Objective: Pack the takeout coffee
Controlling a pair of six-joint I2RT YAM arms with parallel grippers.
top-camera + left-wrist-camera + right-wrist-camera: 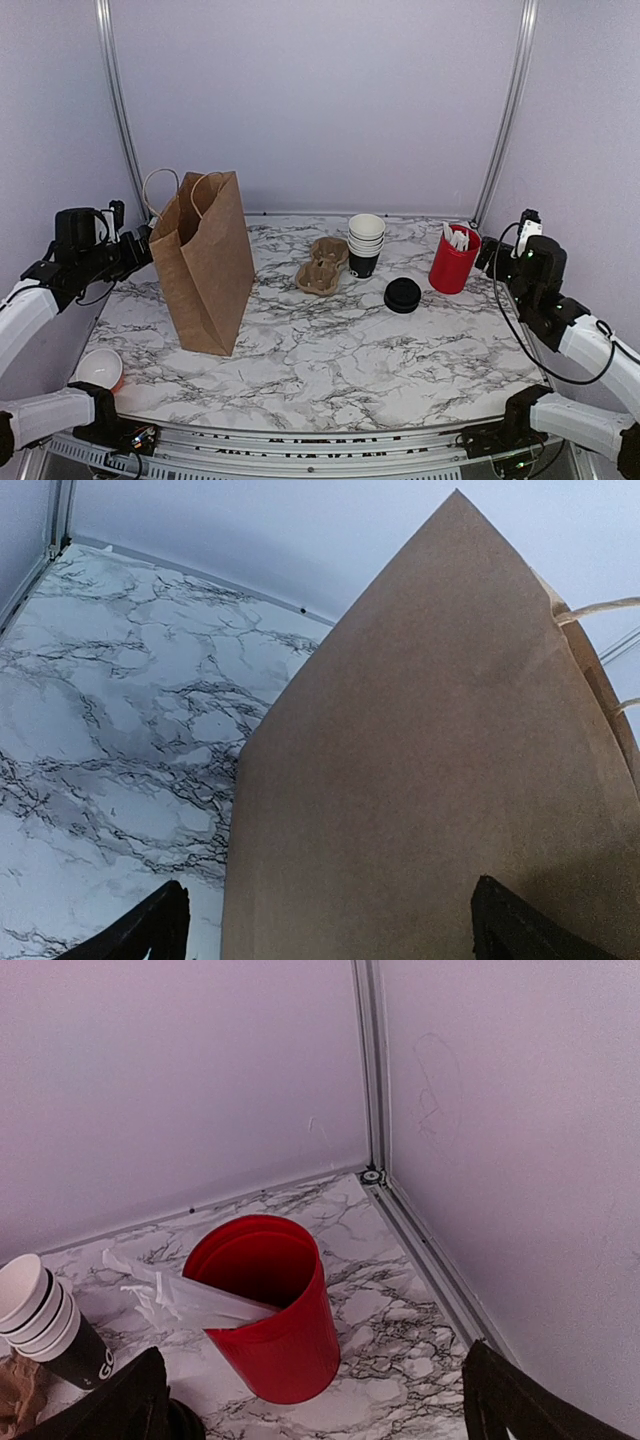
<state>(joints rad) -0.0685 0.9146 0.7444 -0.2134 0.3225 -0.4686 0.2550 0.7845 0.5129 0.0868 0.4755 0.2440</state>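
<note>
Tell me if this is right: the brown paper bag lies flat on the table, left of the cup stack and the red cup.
No, the top view shows the brown paper bag standing upright on the table, left of the cup stack and the red cup.

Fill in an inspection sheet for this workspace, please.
Surface: marble-patterned table.
Job's things: brown paper bag standing upright at left; round black lid right of centre.
Clutter: cardboard cup carrier, stack of cups, red cup holding white sticks.
End effectors: left end effector open, beside the bag; right end effector open, beside the red cup; both empty.
Cables: black cable along the right arm.
Surroundings: pale walls, metal frame rails.
</note>
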